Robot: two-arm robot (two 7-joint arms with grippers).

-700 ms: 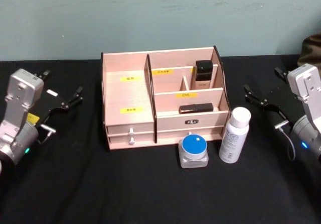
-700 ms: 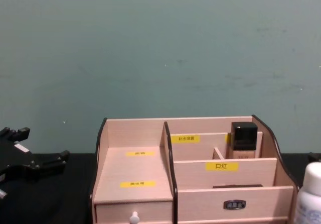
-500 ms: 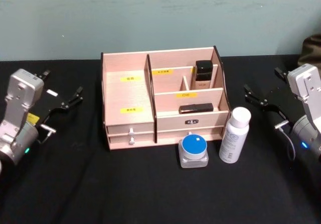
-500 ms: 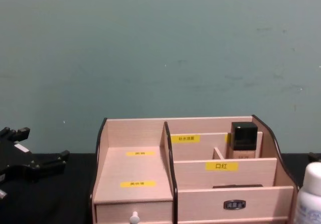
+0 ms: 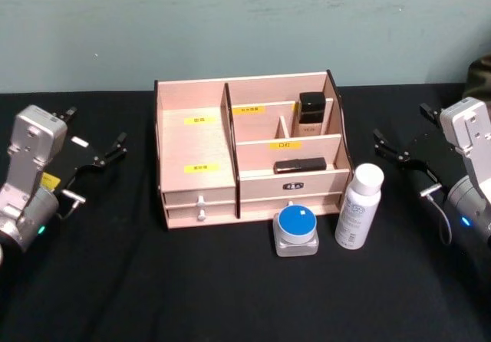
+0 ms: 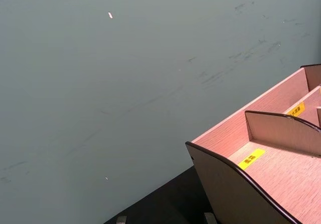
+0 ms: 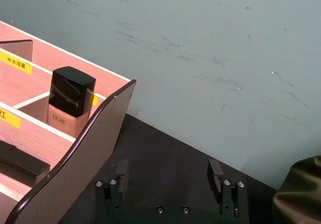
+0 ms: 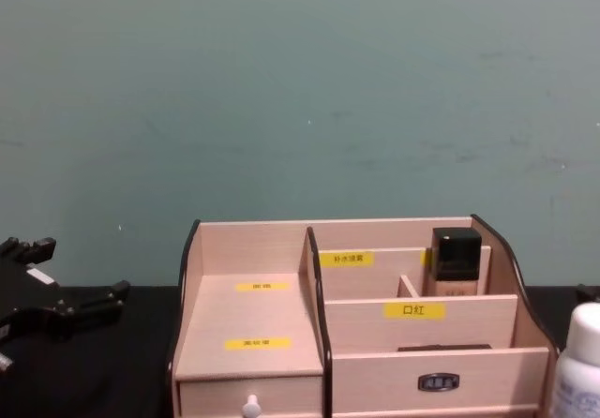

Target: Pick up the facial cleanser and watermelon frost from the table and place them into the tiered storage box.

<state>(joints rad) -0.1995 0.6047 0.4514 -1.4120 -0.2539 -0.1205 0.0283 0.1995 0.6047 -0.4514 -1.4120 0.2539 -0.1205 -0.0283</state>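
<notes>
Flanking tiered storage box [image 5: 196,139], gaping claws [image 5: 96,129] [image 5: 399,122]

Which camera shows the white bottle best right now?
The head view: the white bottle stands whole by the tiered storage box's right front corner. The chest view catches its top at the lower right edge.

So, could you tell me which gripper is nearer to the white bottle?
Right. The right gripper is just right of the white bottle, slightly behind it; the left gripper sits beyond the tiered storage box, on its left.
</notes>
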